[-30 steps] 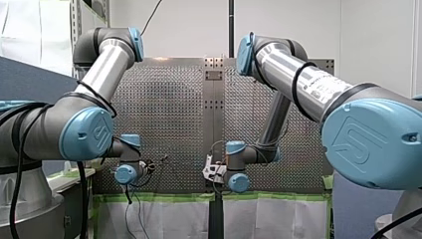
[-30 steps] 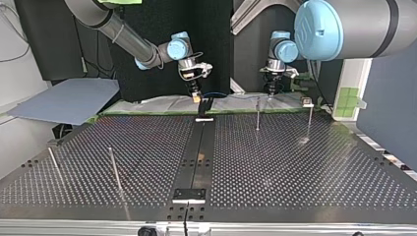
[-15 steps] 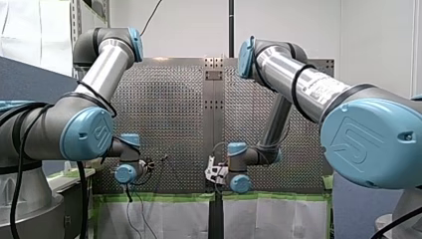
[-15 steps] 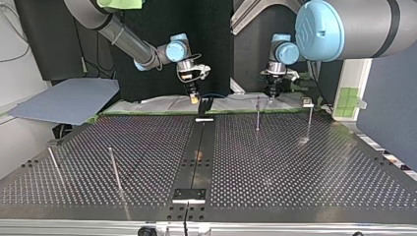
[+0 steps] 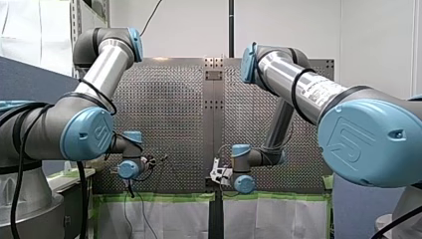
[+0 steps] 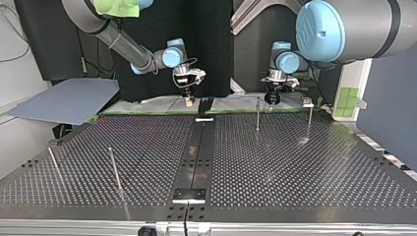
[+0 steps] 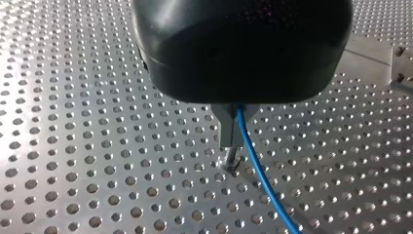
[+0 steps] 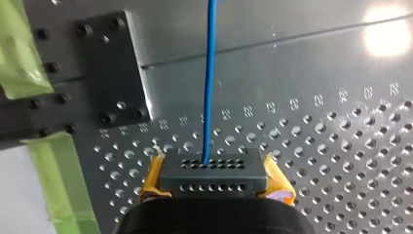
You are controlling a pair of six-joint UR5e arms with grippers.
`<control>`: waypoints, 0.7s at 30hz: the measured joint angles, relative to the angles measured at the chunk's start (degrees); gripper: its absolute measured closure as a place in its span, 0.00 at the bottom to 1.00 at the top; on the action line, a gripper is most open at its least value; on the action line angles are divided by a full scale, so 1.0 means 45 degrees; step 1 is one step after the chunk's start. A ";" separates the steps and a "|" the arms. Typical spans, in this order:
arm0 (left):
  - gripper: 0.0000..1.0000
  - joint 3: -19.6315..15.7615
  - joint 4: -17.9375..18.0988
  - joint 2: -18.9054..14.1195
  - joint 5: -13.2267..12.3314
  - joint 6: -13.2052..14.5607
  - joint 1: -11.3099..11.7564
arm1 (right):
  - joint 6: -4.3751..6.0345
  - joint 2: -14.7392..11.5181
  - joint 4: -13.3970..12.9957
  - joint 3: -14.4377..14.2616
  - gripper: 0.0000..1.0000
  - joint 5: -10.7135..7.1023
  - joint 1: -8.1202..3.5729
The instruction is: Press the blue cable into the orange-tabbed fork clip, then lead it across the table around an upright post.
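Observation:
The blue cable (image 7: 263,183) leaves the shut metal fingers of my left gripper (image 7: 231,142) and trails away over the perforated table. A thin upright post (image 7: 233,163) stands just under those fingertips. In the right wrist view my right gripper (image 8: 212,168) holds a grey clip with orange tabs, and the blue cable (image 8: 209,78) runs straight ahead from it. In the top view my right gripper (image 6: 187,102) hangs at the far edge left of centre, and my left gripper (image 6: 272,100) hangs beside a post (image 6: 257,114).
A black block (image 6: 205,105) stands at the far end of the dark centre strip (image 6: 196,157). More posts stand at the top view's right (image 6: 309,121) and left (image 6: 114,168). Green tape (image 8: 29,58) and a dark bolted plate (image 8: 114,73) lie ahead of my right gripper.
In the top view my right gripper has drifted left, away from the black block. My left gripper has shifted slightly nearer, still by its post. Both grips are unchanged.

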State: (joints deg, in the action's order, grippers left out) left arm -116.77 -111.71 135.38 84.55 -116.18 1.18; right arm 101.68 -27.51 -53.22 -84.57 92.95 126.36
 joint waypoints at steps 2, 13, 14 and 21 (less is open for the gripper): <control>1.00 0.0117 -0.0094 0.0003 0.0000 -0.0007 0.0012 | 0.0002 0.0003 0.0002 0.0064 1.00 -0.0001 -0.0116; 1.00 0.0605 -0.0552 0.0002 0.0009 -0.0004 0.0123 | -0.0029 0.0008 0.0139 0.0492 1.00 -0.0026 -0.0658; 1.00 0.0612 -0.0560 0.0002 0.0009 -0.0004 0.0145 | -0.0039 0.0008 0.0203 0.0560 1.00 -0.0028 -0.0693; 1.00 0.0619 -0.0470 0.0000 -0.0017 0.0105 0.0421 | -0.0067 0.0009 0.0787 0.1079 1.00 -0.0035 -0.0875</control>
State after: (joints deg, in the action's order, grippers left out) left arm -113.98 -113.83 135.38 84.47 -115.71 3.08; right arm 101.38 -27.47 -49.68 -79.71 92.80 122.42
